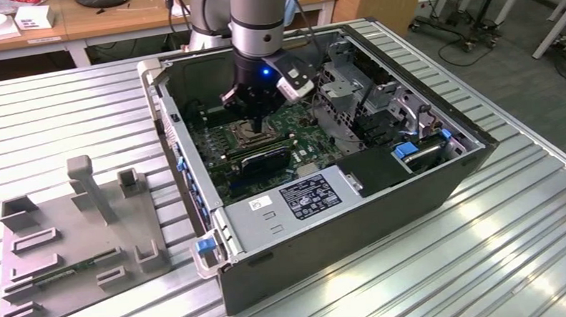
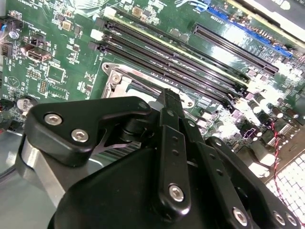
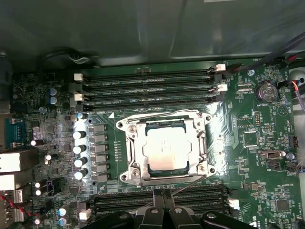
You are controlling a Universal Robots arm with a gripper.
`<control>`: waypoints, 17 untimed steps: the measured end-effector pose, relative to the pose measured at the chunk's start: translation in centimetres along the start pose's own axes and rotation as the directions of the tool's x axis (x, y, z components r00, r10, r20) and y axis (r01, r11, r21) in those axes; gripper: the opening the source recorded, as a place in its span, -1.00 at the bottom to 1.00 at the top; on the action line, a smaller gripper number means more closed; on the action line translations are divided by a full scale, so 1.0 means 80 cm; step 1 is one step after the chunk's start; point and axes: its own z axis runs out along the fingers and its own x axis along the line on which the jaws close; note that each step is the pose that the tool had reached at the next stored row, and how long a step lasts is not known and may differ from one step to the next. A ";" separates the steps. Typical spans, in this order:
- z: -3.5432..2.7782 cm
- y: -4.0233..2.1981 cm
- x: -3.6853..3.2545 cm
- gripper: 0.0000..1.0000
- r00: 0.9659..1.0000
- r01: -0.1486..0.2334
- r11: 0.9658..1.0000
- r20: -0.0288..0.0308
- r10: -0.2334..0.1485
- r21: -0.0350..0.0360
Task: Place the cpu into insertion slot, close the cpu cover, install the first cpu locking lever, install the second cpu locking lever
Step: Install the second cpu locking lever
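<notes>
The small flat square cpu with its silvery-grey metal top lay seated in the square dark insertion slot with a silvery metal rim, at the middle of the green circuit board inside the open dark computer case. The thin silvery metal cpu cover, a frame plate with a cut-out centre, lay down flat around the chip, between two banks of long black memory slots. The black gripper hung just beside the socket, over the nearer memory bank, its fingers drawn together at the tip; whether they clamped a thin lever there could not be told. In the exterior view the gripper stood directly above the socket.
</notes>
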 end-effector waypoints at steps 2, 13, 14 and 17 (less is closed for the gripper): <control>0.0000 0.0000 0.0000 -0.79 1.000 0.000 1.000 0.000 0.000 0.000; 0.0002 -0.0001 0.0005 -0.79 1.000 0.000 1.000 0.000 0.000 -0.001; 0.0005 -0.0002 0.0013 -0.79 1.000 0.000 1.000 0.001 0.000 -0.001; 0.0021 -0.0006 0.0062 -0.79 1.000 0.000 1.000 0.002 0.000 -0.001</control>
